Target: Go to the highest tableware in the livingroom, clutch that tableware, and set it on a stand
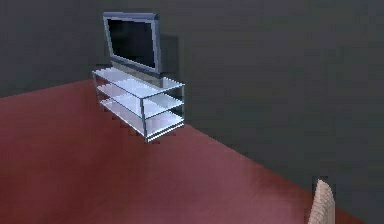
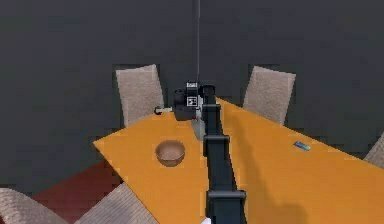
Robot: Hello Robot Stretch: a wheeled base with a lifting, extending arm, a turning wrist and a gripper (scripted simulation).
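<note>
**Forward view.** A three-shelf stand of clear glass on a silver metal frame point(image 1: 142, 103) stands at 11 o'clock from the picture's middle. It rests on a dark red floor point(image 1: 120, 180) against a dark grey wall point(image 1: 280, 60). A flat black television in a grey frame point(image 1: 132, 42) sits upright on the top shelf. At 5 o'clock, by the bottom edge, is the top corner of a pale woven chair back point(image 1: 322, 205).

**Arm side view.** A bright orange tabletop point(image 2: 280, 180) spans the lower half. The dark square-section arm point(image 2: 222, 175) rises from 6 o'clock to the middle and ends at two small white marker squares point(image 2: 193, 89). To their left is the gripper point(image 2: 163, 108), near the table's far edge, its fingers reaching toward 9 o'clock.

Whether the fingers are apart or together cannot be told, nor whether they hold anything. The brown, round, shallow bowl point(image 2: 171, 152) rests on the tabletop at 6 o'clock from the gripper, near it. A small grey-blue flat object point(image 2: 301, 146) lies on the table at 4 o'clock from the gripper, well apart.

A beige padded chair point(image 2: 140, 90) stands behind the table at 11 o'clock, just behind the fingers. A second chair point(image 2: 268, 92) stands at 1 o'clock and a third chair point(image 2: 25, 205) at 7 o'clock.
</note>
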